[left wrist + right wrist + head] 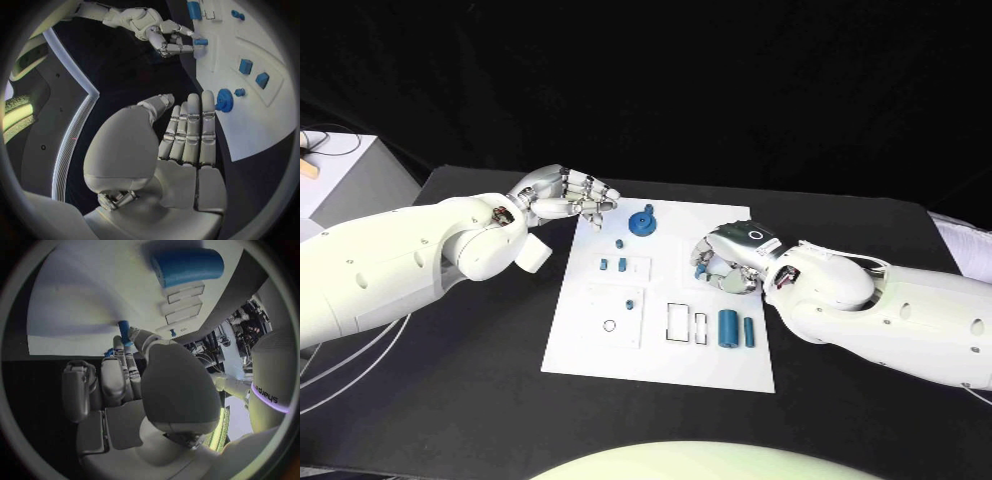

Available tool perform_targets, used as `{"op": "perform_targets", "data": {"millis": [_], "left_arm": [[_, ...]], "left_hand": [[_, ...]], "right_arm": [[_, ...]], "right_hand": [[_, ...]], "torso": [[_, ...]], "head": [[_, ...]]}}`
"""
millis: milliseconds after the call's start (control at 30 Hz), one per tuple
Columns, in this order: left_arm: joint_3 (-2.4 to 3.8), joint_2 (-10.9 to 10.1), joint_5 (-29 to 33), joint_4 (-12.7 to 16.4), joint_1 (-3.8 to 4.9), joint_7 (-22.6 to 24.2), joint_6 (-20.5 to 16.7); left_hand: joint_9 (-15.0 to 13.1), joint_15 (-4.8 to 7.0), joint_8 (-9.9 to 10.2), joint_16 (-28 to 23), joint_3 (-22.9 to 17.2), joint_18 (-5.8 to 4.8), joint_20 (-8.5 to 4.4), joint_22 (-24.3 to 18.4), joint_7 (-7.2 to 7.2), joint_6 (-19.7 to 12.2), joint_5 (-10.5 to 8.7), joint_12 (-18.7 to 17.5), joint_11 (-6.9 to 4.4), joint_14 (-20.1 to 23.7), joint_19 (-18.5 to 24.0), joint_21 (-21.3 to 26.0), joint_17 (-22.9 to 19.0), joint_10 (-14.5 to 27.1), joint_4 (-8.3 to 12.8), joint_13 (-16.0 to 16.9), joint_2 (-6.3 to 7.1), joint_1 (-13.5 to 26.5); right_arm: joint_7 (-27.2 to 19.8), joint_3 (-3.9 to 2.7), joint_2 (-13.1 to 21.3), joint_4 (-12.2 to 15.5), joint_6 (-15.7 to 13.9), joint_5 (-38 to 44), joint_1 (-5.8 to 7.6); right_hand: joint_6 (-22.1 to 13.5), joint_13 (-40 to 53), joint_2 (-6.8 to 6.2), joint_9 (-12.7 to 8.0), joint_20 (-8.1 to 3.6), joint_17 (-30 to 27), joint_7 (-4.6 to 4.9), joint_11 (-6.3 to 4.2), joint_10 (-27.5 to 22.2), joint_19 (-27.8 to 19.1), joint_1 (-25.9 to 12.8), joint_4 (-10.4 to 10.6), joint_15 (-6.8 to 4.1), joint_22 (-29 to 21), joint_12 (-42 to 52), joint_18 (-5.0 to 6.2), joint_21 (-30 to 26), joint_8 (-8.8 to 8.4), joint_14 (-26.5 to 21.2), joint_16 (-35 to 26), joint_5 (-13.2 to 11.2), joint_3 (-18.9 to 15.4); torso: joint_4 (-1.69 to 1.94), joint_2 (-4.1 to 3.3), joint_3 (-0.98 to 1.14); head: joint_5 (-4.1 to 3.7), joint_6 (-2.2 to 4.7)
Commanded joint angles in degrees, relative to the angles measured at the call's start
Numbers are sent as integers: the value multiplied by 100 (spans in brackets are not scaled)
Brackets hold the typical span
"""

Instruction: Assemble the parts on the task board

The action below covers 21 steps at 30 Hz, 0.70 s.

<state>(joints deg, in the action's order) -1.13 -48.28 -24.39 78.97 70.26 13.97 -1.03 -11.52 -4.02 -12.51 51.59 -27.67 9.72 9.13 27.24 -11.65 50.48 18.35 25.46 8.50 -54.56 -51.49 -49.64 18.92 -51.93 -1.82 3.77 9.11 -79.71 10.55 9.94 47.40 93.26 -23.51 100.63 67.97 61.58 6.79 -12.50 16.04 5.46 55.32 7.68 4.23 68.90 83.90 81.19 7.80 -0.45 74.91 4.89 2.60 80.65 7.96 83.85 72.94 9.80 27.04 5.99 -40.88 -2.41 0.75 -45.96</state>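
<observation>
The white task board [589,340] lies mid-table. A round blue knob [642,222] stands near its far edge, with a small blue peg [619,243] and two blue squares [613,265] just nearer. A large blue cylinder [728,327] and a thin blue piece [750,328] lie at the near right. My right hand [733,262] hovers over the board's right half, pinching a small blue part [124,330] between thumb and finger; the left wrist view also catches this part [200,42]. My left hand [567,195] hangs by the board's far left corner, fingers straight [190,130], holding nothing.
A pale box [343,170] with a cable stands off the table's far left. Several empty outlined slots [678,322] mark the board's near middle. Bare black table [473,380] surrounds the board on every side.
</observation>
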Motion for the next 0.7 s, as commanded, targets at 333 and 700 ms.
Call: {"op": "perform_targets", "data": {"millis": [333,700], "left_arm": [[4,4,35,10,-1,-10,90],[4,2,33,3,-2,-30,95]], "left_hand": [[11,-19,-22,-36,27,78,5,6,-32,-1,7,-27,0,0,53,-15,6,43,-21,4,-44,-44],[13,-18,-24,-37,22,79,5,6,-31,-2,8,-28,-1,1,54,-15,8,45,-21,5,-54,-51]], "right_arm": [[-14,-1,-21,10,296,29,-25],[13,-3,13,108,141,-320,-35]], "right_hand": [[209,72,-15,128,-108,57,-76,-100,321,334,-79,-34,-105,518,21,-31,147,156,17,94,-48,355],[312,130,158,265,-153,50,-120,-155,486,357,-64,-171,-150,620,3,-52,223,292,17,120,-257,617]], "torso": [[1,4,-2],[-1,9,-4]], "head": [[1,-33],[-14,-39]]}}
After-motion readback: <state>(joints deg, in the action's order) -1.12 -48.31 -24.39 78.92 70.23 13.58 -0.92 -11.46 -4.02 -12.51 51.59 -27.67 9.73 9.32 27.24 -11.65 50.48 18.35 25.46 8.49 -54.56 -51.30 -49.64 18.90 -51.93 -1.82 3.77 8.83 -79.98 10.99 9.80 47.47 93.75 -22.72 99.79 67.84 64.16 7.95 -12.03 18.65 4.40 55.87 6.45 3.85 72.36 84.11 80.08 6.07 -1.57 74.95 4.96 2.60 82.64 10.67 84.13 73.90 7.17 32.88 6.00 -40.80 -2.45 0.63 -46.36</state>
